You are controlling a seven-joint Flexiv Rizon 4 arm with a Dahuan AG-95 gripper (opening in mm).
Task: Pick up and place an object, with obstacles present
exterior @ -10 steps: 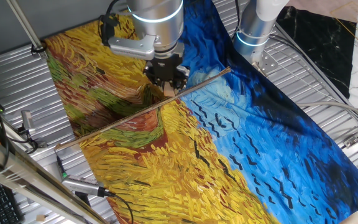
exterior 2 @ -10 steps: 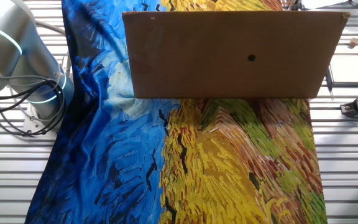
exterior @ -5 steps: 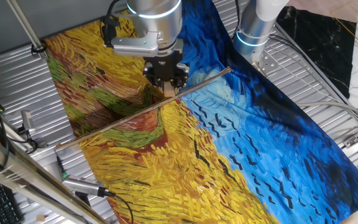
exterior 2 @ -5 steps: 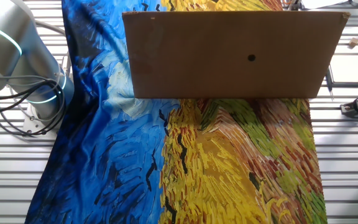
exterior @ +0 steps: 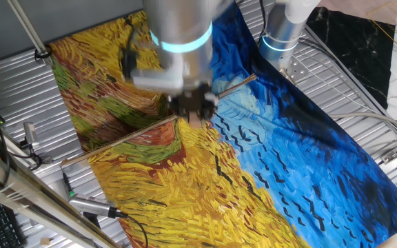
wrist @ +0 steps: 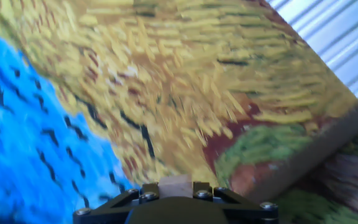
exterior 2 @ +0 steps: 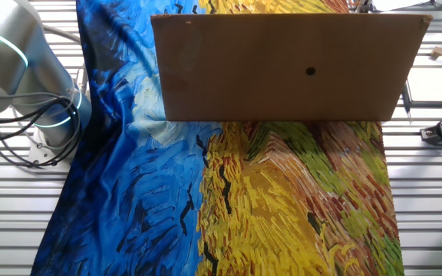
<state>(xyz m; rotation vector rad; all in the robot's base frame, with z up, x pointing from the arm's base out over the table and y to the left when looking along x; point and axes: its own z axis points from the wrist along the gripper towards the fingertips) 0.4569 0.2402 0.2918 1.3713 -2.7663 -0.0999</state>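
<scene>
My gripper [exterior: 193,110] hangs over the painted cloth, blurred by motion, just above the top edge of a brown cardboard panel [exterior: 123,136] that stands across the cloth. In the hand view the gripper [wrist: 175,186] is shut on the tiny pale tan cube [wrist: 175,185], held between the two black fingers at the bottom edge. The panel's top edge shows at the right of that view, below and beside the hand. In the other fixed view the panel shows its broad side, and the gripper and cube are out of the picture.
The painted cloth [exterior: 288,165] covers the slatted metal table. A second arm's base [exterior: 281,34] stands at the back right. A cardboard panel [exterior 2: 282,69] stands across the cloth. Metal rods and cables [exterior: 81,203] lie at the left front.
The arm has moved forward and to the right, toward the panel, with the cube in its jaws; it is now blurred by motion. The other fixed view is unchanged.
</scene>
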